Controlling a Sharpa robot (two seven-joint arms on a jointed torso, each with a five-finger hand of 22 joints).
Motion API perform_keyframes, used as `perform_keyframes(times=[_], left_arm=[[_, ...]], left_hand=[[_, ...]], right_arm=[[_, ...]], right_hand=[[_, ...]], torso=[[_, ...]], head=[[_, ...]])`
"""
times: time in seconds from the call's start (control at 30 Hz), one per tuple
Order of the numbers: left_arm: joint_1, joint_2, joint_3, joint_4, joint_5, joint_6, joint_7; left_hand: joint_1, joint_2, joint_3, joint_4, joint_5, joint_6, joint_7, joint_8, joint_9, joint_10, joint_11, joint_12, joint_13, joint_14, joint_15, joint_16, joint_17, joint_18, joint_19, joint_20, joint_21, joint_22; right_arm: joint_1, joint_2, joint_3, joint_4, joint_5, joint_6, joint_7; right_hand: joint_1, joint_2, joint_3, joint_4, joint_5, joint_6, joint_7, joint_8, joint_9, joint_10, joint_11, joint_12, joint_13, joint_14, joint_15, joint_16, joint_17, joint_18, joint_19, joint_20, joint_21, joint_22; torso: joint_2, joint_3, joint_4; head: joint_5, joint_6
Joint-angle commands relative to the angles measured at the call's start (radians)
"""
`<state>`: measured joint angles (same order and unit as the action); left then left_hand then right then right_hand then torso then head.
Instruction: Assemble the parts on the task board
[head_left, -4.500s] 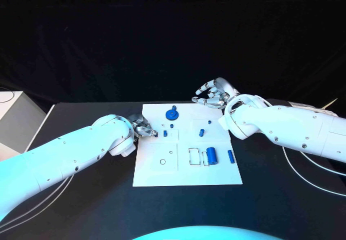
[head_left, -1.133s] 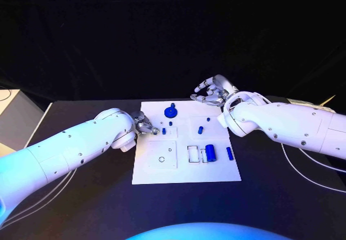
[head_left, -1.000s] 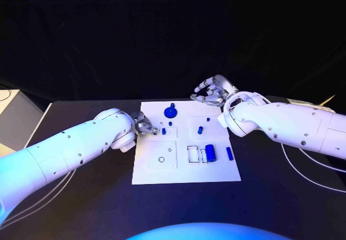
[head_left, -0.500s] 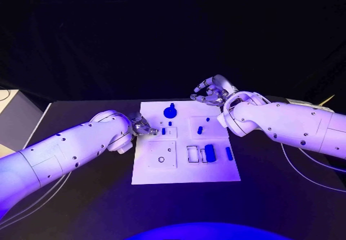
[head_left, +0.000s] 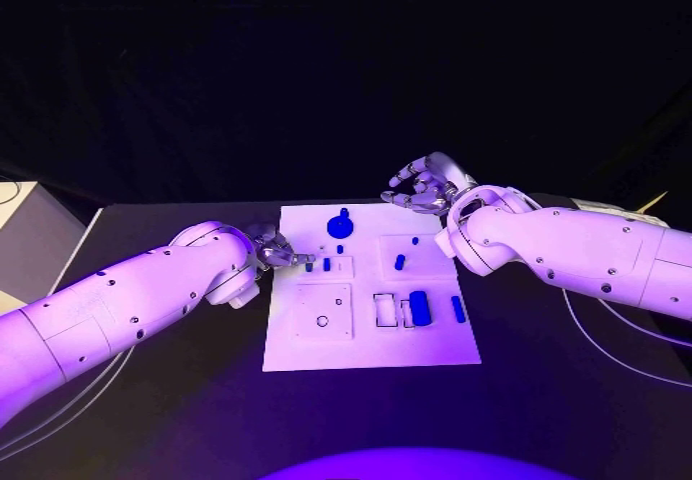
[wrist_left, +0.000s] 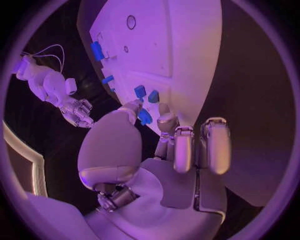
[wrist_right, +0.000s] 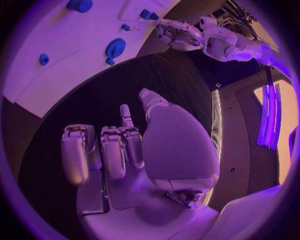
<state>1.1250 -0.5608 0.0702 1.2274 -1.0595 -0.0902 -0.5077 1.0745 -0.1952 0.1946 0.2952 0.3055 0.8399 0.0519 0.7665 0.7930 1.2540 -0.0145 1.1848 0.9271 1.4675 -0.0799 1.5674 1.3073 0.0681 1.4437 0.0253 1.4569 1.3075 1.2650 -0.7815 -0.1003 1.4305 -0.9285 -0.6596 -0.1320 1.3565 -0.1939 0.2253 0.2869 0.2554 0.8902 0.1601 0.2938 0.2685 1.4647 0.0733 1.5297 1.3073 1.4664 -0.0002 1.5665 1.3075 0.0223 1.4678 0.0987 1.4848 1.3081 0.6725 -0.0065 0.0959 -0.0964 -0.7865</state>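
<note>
On the left side of the black table (head_left: 173, 400), the left hand (head_left: 283, 253) is being held at the left edge of the white task board (head_left: 372, 340). Nothing is being pinched between its thumb and a finger, as seen from the left wrist view, while its other fingers are being kept curled. Two small blue pieces (wrist_left: 146, 93) are lying on the board just past those fingertips. Near the middle of the board, a round blue part (head_left: 340, 226) is sitting by the far edge, and a short blue peg (head_left: 400, 262) is resting a little nearer. A bigger blue cylinder (head_left: 420, 307) is lying beside a slim blue bar (head_left: 457, 308) toward the board's right side. At the far right corner of the board, the right hand (head_left: 423, 186) is being held above the table with its fingers curled in, and nothing is being held in it.
</note>
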Motion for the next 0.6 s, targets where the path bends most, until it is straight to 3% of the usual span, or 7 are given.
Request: perform_keyframes(times=[0.03,0.13,0.4,0.47,0.5,0.6], left_arm=[[0.000,-0.001,0.003,0.008,0.035,-0.029,0.021],[0.000,-0.003,0.006,0.011,0.050,-0.032,0.030],[0.000,-0.009,0.013,0.014,0.089,-0.064,0.071],[0.000,-0.011,0.025,0.014,0.113,-0.091,0.120],[0.000,-0.012,0.029,0.013,0.122,-0.102,0.146],[0.000,-0.013,0.037,0.009,0.151,-0.137,0.241]], left_hand=[[0.008,0.036,-0.095,0.001,-0.058,-0.007,0.001,0.006,-0.002,-0.010,-0.001,0.001,-0.005,0.103,0.007,0.003,0.263,-0.011,-0.005,0.006,-0.007,0.014],[0.020,0.061,-0.178,0.001,-0.114,-0.010,0.003,0.011,-0.002,-0.016,0.001,0.000,-0.012,0.103,0.009,0.003,0.263,-0.010,-0.009,0.008,-0.010,0.009],[0.030,0.076,-0.206,0.001,-0.131,-0.017,0.005,0.011,-0.003,-0.028,0.003,-0.009,-0.030,0.103,0.011,0.003,0.263,-0.007,-0.015,0.009,-0.016,-0.001],[0.057,0.108,-0.205,0.000,-0.122,-0.041,0.014,0.001,-0.009,-0.056,0.010,-0.026,-0.060,0.103,0.018,0.003,0.263,-0.001,-0.031,0.014,-0.031,-0.028],[0.093,0.124,-0.193,0.000,-0.116,-0.063,0.024,-0.006,-0.016,-0.101,0.019,-0.056,-0.112,0.092,0.026,-0.013,0.236,0.009,-0.061,0.020,-0.058,-0.076],[0.214,0.144,-0.106,-0.001,-0.108,-0.116,0.046,-0.039,-0.052,-0.221,0.039,-0.128,-0.233,0.074,0.042,-0.034,0.198,0.018,-0.087,0.035,-0.083,-0.114]], right_arm=[[-0.001,-0.001,0.000,0.002,-0.010,0.004,0.008],[-0.002,-0.001,0.000,0.002,-0.010,0.004,0.008],[-0.002,-0.002,0.000,0.002,-0.010,0.004,0.008],[-0.003,-0.003,0.000,0.002,-0.010,0.003,0.009],[-0.003,-0.003,0.000,0.002,-0.010,0.003,0.009],[-0.003,-0.004,0.000,0.002,-0.008,0.002,0.011]], right_hand=[[-0.013,0.000,-0.003,0.000,0.004,-0.006,-0.002,0.004,0.002,0.052,0.003,-0.006,0.220,0.098,0.001,-0.006,0.239,0.005,0.060,0.003,-0.004,0.177],[-0.013,0.000,-0.003,0.000,0.004,-0.006,-0.002,0.004,0.002,0.052,0.003,-0.006,0.220,0.098,0.001,-0.006,0.239,0.005,0.060,0.003,-0.004,0.177],[-0.013,0.000,-0.003,0.000,0.004,-0.006,-0.002,0.004,0.002,0.052,0.003,-0.006,0.220,0.098,0.001,-0.006,0.239,0.005,0.060,0.003,-0.004,0.177],[-0.013,0.000,-0.003,0.000,0.004,-0.006,-0.002,0.004,0.002,0.052,0.003,-0.006,0.220,0.098,0.001,-0.006,0.239,0.005,0.060,0.003,-0.004,0.177],[-0.013,0.000,-0.003,0.000,0.004,-0.006,-0.002,0.004,0.002,0.052,0.003,-0.006,0.220,0.098,0.001,-0.006,0.239,0.005,0.060,0.003,-0.004,0.177],[-0.013,0.000,-0.003,0.000,0.004,-0.006,-0.002,0.004,0.002,0.052,0.003,-0.006,0.220,0.098,0.001,-0.006,0.239,0.005,0.060,0.003,-0.004,0.177]], torso=[[0.000,0.0003,0.0005],[0.000,0.0001,0.0006],[0.000,0.0008,-0.0001],[0.001,0.0016,-0.0006],[0.001,0.0017,-0.0005],[0.000,0.0019,0.0006]], head=[[0.000,0.002],[0.000,0.003],[0.001,0.005],[0.000,0.006],[-0.001,0.006],[-0.001,0.006]])
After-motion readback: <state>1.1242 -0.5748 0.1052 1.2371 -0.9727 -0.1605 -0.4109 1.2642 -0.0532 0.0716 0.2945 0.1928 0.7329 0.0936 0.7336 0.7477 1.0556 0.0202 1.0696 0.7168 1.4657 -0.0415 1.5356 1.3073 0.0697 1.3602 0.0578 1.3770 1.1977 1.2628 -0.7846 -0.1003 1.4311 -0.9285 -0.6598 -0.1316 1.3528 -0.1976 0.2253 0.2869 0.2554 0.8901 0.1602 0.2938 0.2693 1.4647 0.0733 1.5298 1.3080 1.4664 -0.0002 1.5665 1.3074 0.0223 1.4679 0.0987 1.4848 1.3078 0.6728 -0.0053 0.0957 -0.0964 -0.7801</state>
